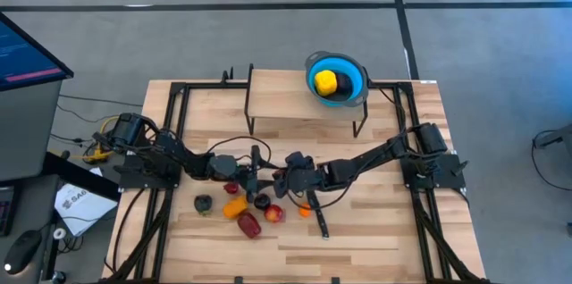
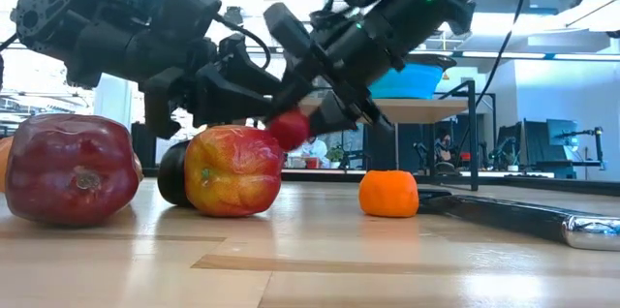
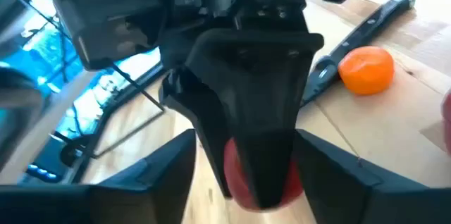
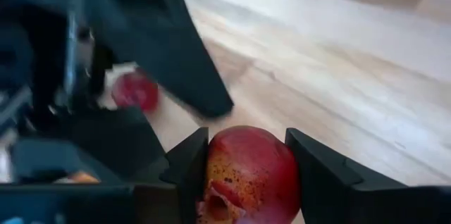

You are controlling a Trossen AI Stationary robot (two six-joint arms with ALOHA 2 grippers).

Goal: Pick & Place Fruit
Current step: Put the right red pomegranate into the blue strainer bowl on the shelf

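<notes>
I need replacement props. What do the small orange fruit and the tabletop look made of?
The orange fruit looks like moulded plastic or foam: uniform colour with a matte, faintly dimpled skin. The tabletop looks like light, sealed wood planks, with visible grain, seams and a soft sheen.

Even, bright overhead light falls on the pale wooden table (image 1: 375, 221), with only faint shadows under the arms. In the low view, glowing far windows silhouette the arms, and the near red-yellow toy fruit (image 2: 232, 169) is crisp. The right wrist view is motion-blurred, its near dark fingers (image 3: 257, 146) out of focus.
</notes>
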